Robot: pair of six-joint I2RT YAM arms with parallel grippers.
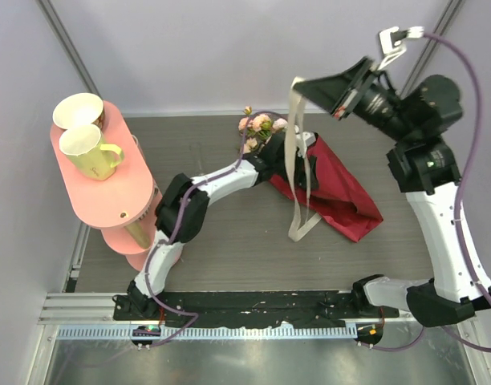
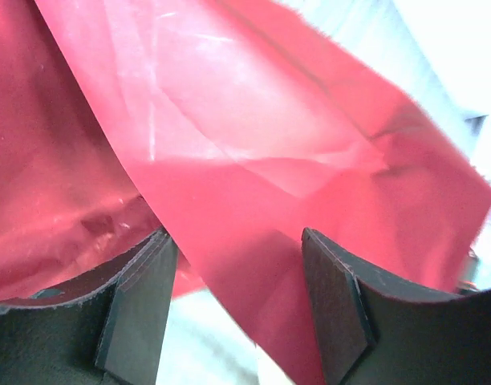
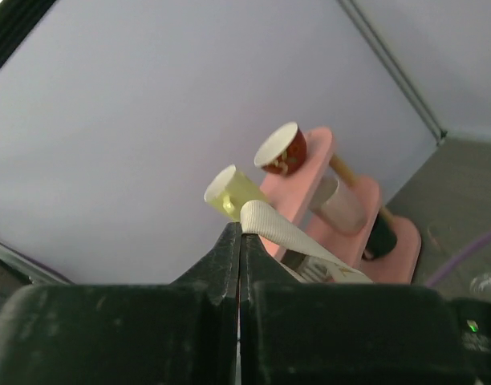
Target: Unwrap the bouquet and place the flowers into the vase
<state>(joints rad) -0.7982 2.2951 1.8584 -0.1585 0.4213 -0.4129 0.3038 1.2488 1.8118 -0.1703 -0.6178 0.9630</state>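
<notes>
At the right claw (image 3: 239,233) tips: shut flat on the top end of the cream ribbon (image 1: 298,160), held high above the table (image 1: 229,249). Below that claw: ribbon hanging slack in long loops, passing down over the dark red paper (image 1: 342,196), bottom loop resting on the tabletop at the near edge of the wrap.

Between the left claw (image 2: 236,241) fingers: fairly wide gap, with a fold of the red paper running through it. Not clamped from what the wrist view shows. Left pad close to or touching the sheet, can't tell which.

Just beyond the left claw, toward the back wall: flowers (image 1: 257,124), pale pink heads and green leaves poking out of the wrap's open end, lying low on the table. To the right of the left claw: rest of the paper, loosened and spread on the surface.

Well off to the left of both claws: pink stand (image 1: 117,196), three tiers. On the top tier: yellow-green mug (image 1: 89,152) and cream cup (image 1: 77,111), side by side. On the tabletop beside the stand, only faintly seen: vase (image 3: 340,207), clear glass, blurred. Well apart from the flowers.
</notes>
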